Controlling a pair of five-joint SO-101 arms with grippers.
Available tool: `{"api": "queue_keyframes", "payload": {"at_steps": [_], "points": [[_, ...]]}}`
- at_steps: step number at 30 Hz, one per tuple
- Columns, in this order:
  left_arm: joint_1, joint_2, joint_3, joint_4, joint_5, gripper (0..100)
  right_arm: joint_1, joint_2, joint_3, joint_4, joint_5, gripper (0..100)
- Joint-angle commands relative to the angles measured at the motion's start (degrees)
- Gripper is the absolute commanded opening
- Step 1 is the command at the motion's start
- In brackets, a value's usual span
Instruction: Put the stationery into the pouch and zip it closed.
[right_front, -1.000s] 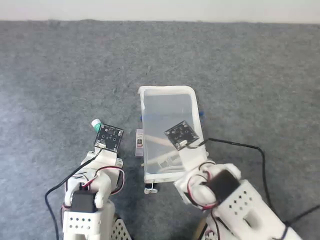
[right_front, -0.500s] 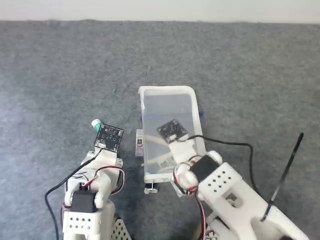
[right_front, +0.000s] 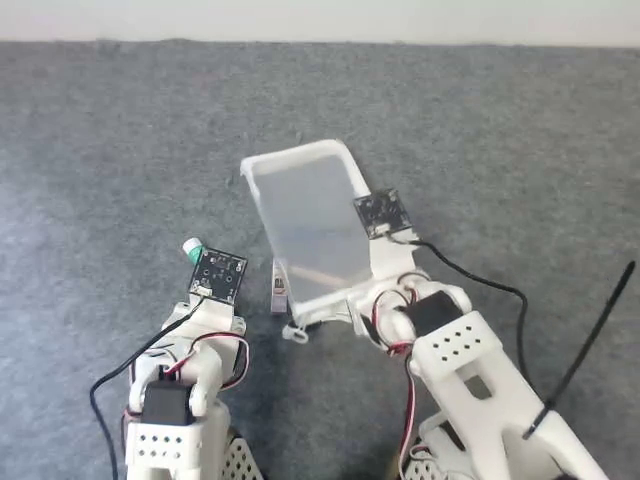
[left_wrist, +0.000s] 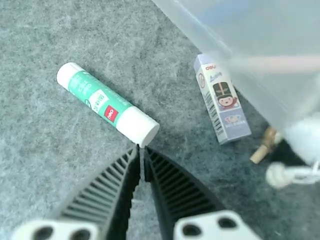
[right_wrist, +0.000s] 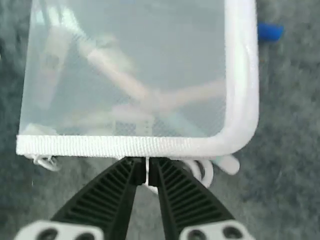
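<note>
Clamping right jaws on the pouch (right_front: 305, 220), I risk tipping its contents out; left jaws are together, empty.

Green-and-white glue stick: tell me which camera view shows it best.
The left wrist view. There the green-and-white glue stick lies full length on the grey carpet, just ahead of the left gripper, which is shut. In the high view its end pokes out beside the left arm. The right wrist view faces the translucent pouch.
</note>
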Motion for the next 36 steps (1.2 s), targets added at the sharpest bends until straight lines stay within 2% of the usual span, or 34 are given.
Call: {"api": "queue_keyframes", "payload": {"at_steps": [1, 9, 15, 18, 23, 31, 36], "points": [[-0.18, -0.97, -0.75, 0.62, 0.7, 1, 1.36, 2.24, -3.25, -5.85, -0.53, 0.6], [-0.18, -0.97, -0.75, 0.62, 0.7, 1, 1.54, 12.97, -3.25, -18.33, -0.44, 0.6], [-0.18, -0.97, -0.75, 0.62, 0.7, 1, 2.68, 14.81, -3.6, -26.15, -0.18, 0.6], [-0.18, -0.97, -0.75, 0.62, 0.7, 1, 3.12, 14.81, -3.69, -27.82, 4.57, 0.6], [-0.18, -0.97, -0.75, 0.62, 0.7, 1, 3.21, 14.55, -3.69, -26.42, 12.48, 0.6], [-0.18, -0.97, -0.75, 0.62, 0.7, 1, 2.15, 2.15, -3.69, -15.6, 18.64, 1.3], [-0.18, -0.97, -0.75, 0.62, 0.7, 1, -2.15, -4.53, -3.69, -5.85, 19.69, 18.1]]}}
